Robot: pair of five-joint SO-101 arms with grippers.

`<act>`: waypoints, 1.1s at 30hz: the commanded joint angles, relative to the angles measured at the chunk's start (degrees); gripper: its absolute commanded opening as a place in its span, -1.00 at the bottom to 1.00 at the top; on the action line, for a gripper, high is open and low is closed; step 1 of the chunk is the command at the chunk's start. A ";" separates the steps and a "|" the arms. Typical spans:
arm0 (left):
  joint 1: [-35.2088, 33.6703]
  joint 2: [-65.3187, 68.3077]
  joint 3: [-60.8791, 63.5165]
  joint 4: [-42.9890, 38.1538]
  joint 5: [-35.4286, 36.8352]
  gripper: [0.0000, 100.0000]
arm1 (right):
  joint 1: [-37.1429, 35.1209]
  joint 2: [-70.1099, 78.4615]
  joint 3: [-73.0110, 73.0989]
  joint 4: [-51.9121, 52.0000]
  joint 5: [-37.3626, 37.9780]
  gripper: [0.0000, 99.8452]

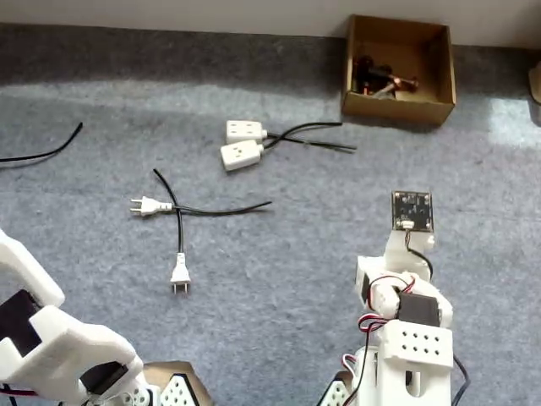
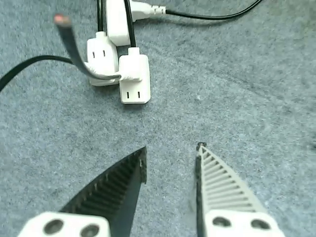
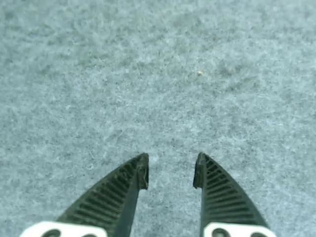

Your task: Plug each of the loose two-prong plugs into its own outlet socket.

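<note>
Stretching between the two arms, the grey felt-like table cover (image 1: pixel 279 288) lay bare, leaving open room from the near edge up to the cords. A brown open cardboard box (image 1: pixel 397 110) sat at the far edge, and a loose black cable (image 1: pixel 46 152) ran in from one side edge.

A white two-prong plug (image 1: pixel 145 205) on a black cord pointed its prongs toward that side edge. A second white plug (image 1: pixel 179 277) pointed toward the near edge, and their cords crossed. Well apart from them, nearer the box, a white blocky plastic outlet socket (image 1: pixel 245 130) and its twin socket (image 1: pixel 241 155) lay side by side, slots showing.

The left gripper (image 2: pixel 172 148) hung over the cover just short of some other white sockets, its jaws part open on nothing. The right gripper (image 3: pixel 171 155) stood also part open over bare cover.
</note>
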 commanded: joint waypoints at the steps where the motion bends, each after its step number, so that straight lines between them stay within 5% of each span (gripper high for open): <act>1: 5.14 -6.55 -2.15 0.53 -0.09 -0.69 | -0.92 -1.19 -0.40 -1.45 0.62 -0.69; 28: 41.01 -11.65 3.21 0.09 -0.09 -0.82 | -0.92 -1.19 -0.22 -1.45 0.70 -0.69; 33: 47.16 -11.65 12.18 -7.65 -0.09 -0.82 | -0.92 -1.19 -0.22 -1.45 0.70 -0.69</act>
